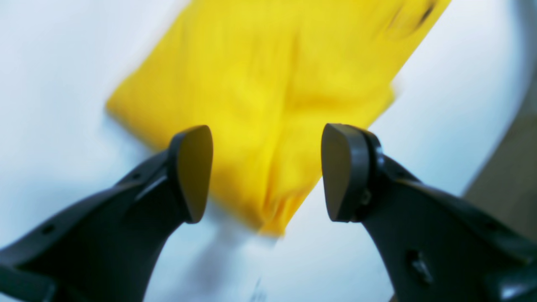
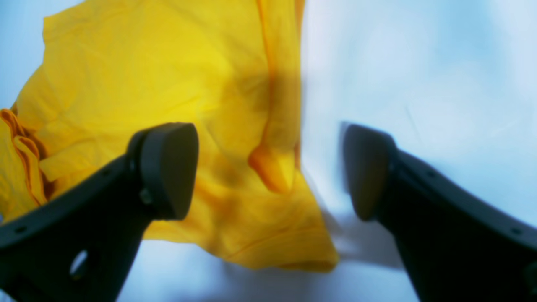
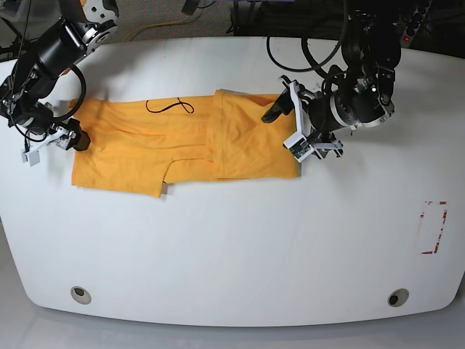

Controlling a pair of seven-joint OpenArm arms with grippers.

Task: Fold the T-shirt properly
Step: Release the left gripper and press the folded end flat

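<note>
The orange-yellow T-shirt (image 3: 182, 142) lies flat across the white table (image 3: 232, 254), its right part folded over the middle. A thin looped black line (image 3: 168, 107) shows near its far edge. My left gripper (image 3: 283, 125) hangs part open well above the shirt's right edge; in the left wrist view its jaws (image 1: 266, 172) stand apart over a shirt corner (image 1: 268, 126), holding nothing. My right gripper (image 3: 73, 138) is open at the shirt's left edge; in the right wrist view (image 2: 268, 172) it hovers over the shirt's rumpled hem (image 2: 235, 138), empty.
A red-outlined mark (image 3: 434, 227) lies on the table at the right. Two round holes (image 3: 81, 294) (image 3: 396, 297) sit near the front edge. Cables and equipment (image 3: 305, 29) crowd the back edge.
</note>
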